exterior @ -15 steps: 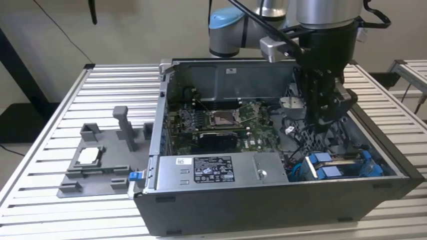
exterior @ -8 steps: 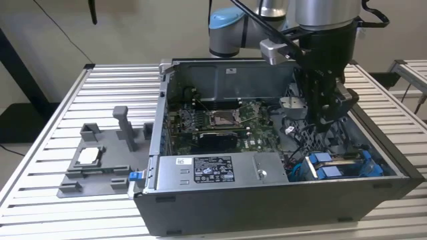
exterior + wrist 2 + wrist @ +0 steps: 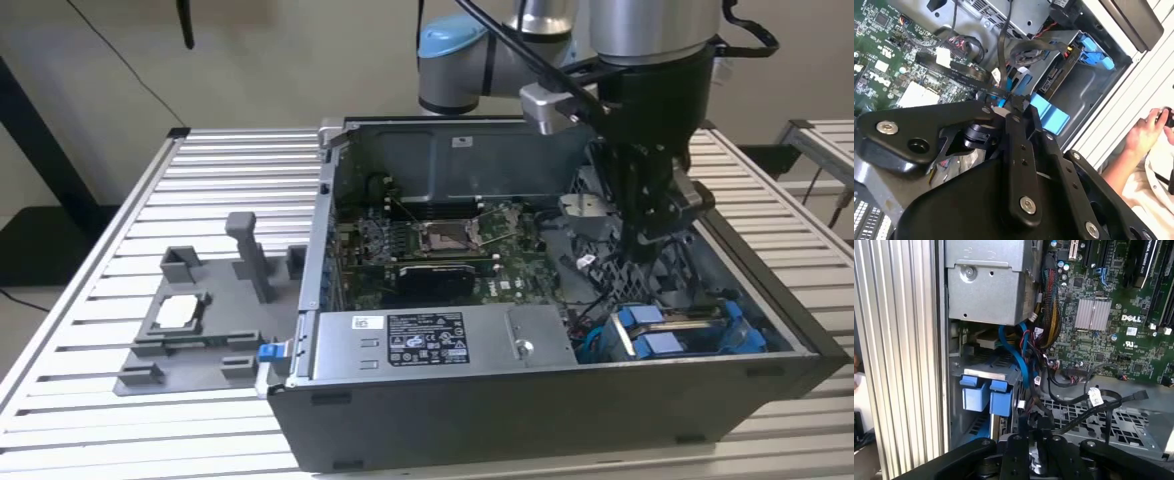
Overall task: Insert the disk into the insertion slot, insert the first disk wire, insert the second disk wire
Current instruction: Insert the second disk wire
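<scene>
Deep inside the case [image 3: 561, 400], toward the exterior view's right, my gripper [image 3: 650, 250] hangs over the cable tangle between the board [image 3: 441, 250] and the disk [image 3: 674, 335]. The disk sits in the slot [image 3: 731, 325] at the case's corner on the exterior view's right, with its blue tabs facing up and out. My jaws look drawn together on a thin black wire [image 3: 971, 75], pinched close to its end in the second wrist view. I judge this a hold, though other leads crowd the tips. The wire should be light and limp, so it will flop and twist. Only its plug is stiff, and that hard shell is the place to grip, squarely, not the cord. Its contacts are likely fragile. The disk itself I judge rigid, heavier and shock-shy, best taken by its carrier tabs.
</scene>
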